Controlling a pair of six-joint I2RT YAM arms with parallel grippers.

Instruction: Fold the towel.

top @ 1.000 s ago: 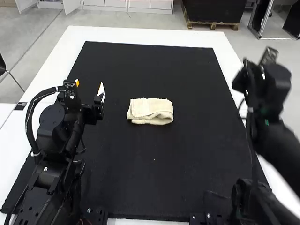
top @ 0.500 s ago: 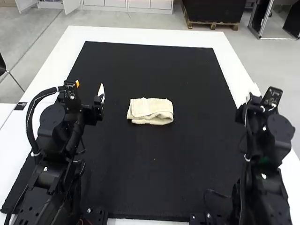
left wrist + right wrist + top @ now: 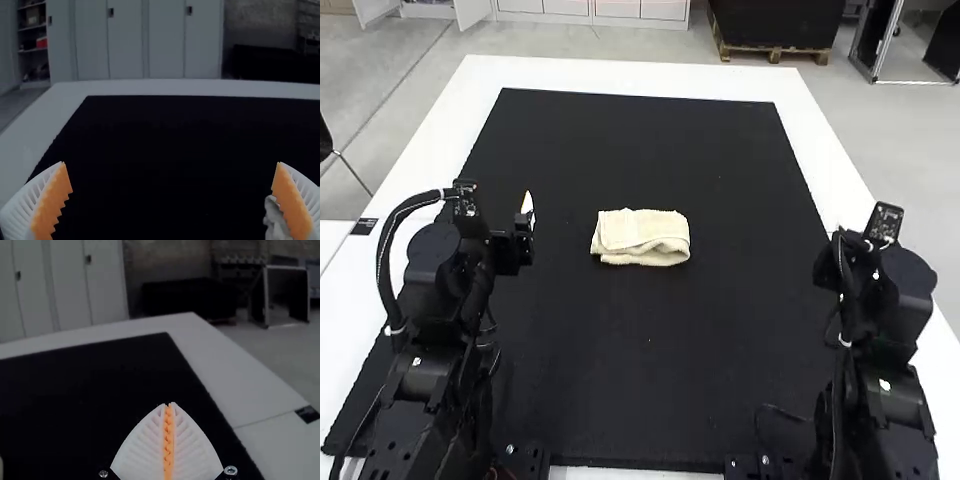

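The left gripper [image 3: 510, 225] is spread wide, near the left edge of the black mat [image 3: 650, 380]; the cream terry towel [image 3: 638, 232] lies to its right, folded into a compact bundle, well left of the right gripper [image 3: 835, 262], whose fingers [image 3: 192, 452] are pressed together near the mat's right edge; mat surface runs between towel and both grippers, and ahead of each to the far edge, the white tabletop [image 3: 620, 76] beyond; count: one towel, one mat, two grippers, each with two white ribbed, orange-padded fingers.
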